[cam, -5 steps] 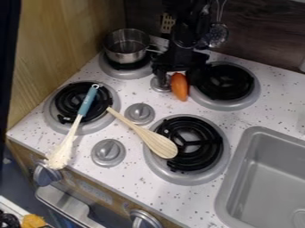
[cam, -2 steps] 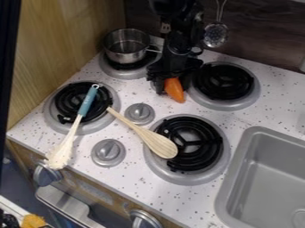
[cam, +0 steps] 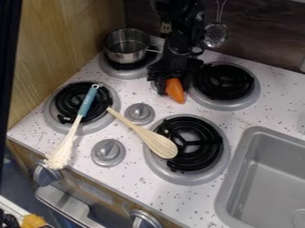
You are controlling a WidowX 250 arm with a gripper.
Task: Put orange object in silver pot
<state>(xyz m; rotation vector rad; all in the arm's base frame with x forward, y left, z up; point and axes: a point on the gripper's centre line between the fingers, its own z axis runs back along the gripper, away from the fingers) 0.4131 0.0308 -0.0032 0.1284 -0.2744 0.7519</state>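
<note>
1 carrot [cam: 175, 92] sits right at the lower end of the pincer [cam: 173, 87], its long axis running out toward the view's bottom edge, tip slanting slightly right; whether the pincer is wide or narrow, I cannot tell.

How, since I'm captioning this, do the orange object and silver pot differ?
The silver pot is shiny and hollow; the orange object is duller and tapers. The pot is larger than the orange object. The pot stands upright on a burner; the orange object is at the hand, partly hidden. Both are toward the back.
</note>
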